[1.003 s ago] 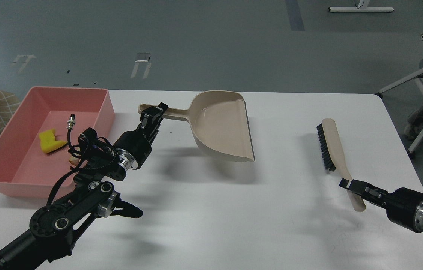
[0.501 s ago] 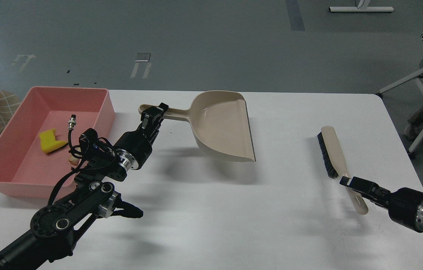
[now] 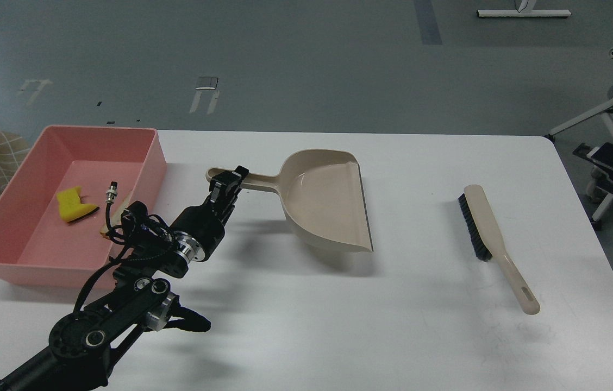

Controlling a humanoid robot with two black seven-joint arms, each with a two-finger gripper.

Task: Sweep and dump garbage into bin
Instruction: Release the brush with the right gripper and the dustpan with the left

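— Where does it stand?

— The garbage is in the bin (image 3: 24, 247): the yellow chunk (image 3: 74, 205) lies on the pink floor, and the pale stick (image 3: 104, 230) shows only in part behind the left arm's cabling. So the dumping looks done. What's in hand, I'd say, is putting the dustpan (image 3: 328, 203) down.

— And the grippers?

— The left gripper (image 3: 228, 183) is clamped on the dustpan's handle, near its far end. The pan throws a broad shadow on the table (image 3: 339, 326), so I judge it's a little off the surface — hard to be sure. The right gripper is open and raised at the far right edge of the view; the brush (image 3: 494, 233) lies alone on the table, well to the right, nothing gripping it.

— How to finish well?

— Lower it level, so the lip and the back of the pan meet the table together, then open the fingers fully before drawing back along the handle's line — otherwise a finger may drag the handle and spin the pan. Keep the elbow clear of the bin's rim on the way out.
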